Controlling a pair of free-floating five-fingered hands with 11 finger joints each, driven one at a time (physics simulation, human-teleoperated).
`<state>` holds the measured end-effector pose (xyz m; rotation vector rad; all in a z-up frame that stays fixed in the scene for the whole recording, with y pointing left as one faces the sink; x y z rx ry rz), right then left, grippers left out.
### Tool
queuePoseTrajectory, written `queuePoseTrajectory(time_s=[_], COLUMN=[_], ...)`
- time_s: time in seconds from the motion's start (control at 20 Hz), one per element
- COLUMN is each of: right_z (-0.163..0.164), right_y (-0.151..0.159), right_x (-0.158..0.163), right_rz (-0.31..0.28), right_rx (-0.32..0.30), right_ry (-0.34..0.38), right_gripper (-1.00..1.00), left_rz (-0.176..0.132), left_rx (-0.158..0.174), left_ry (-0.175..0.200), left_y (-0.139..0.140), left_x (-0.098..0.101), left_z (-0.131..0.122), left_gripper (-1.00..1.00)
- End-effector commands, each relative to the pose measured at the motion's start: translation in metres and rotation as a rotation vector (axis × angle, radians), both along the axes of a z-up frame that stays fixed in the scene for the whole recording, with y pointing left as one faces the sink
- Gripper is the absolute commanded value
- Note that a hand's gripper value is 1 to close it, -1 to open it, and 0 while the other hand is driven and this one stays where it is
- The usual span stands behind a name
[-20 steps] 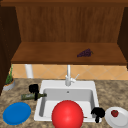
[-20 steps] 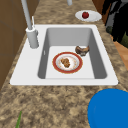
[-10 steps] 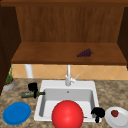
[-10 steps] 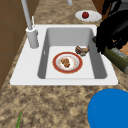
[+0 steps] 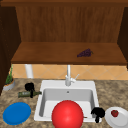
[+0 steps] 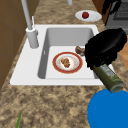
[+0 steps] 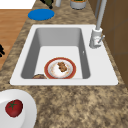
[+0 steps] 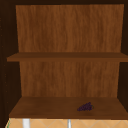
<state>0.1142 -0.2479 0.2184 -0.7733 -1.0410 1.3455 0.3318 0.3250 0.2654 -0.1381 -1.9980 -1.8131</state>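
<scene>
My left hand is shut on a dark green bottle, which lies roughly level in its grip over the counter left of the sink. In the left side view this hand looms large, and the bottle points down towards the blue plate. My right hand hangs idle at the sink's front right corner beside a white plate with a tomato; its fingers droop and hold nothing. The same hand is left of the tomato plate.
A red-rimmed plate with food lies in the basin, a brown lump beside it. A large red round thing sits at the sink's front. The faucet stands at the back. Grapes lie on the lower shelf; a potted plant stands far left.
My left hand has moved left with the bottle, away from the sink and closer to the left side camera. The right hand has stayed in place.
</scene>
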Motion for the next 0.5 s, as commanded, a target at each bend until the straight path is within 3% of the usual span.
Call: queuePoseTrajectory(time_s=[0.0, 0.15, 0.25, 0.45], right_z=[0.0, 0.0, 0.0, 0.0], right_y=[0.0, 0.0, 0.0, 0.0], right_x=[0.0, 0.0, 0.0, 0.0], right_rz=[0.0, 0.0, 0.0, 0.0], right_rx=[0.0, 0.0, 0.0, 0.0], right_ry=[0.0, 0.0, 0.0, 0.0], right_gripper=[0.0, 0.0, 0.0, 0.0], left_rz=[0.0, 0.0, -0.008, -0.028], left_rx=[0.0, 0.003, 0.011, 0.0], left_ry=[0.0, 0.004, 0.029, -0.015], left_y=[0.031, 0.054, 0.061, 0.069], left_x=[0.005, 0.009, 0.033, 0.064], left_z=[-0.022, -0.044, -0.061, -0.07], left_gripper=[1.0, 1.0, 1.0, 1.0])
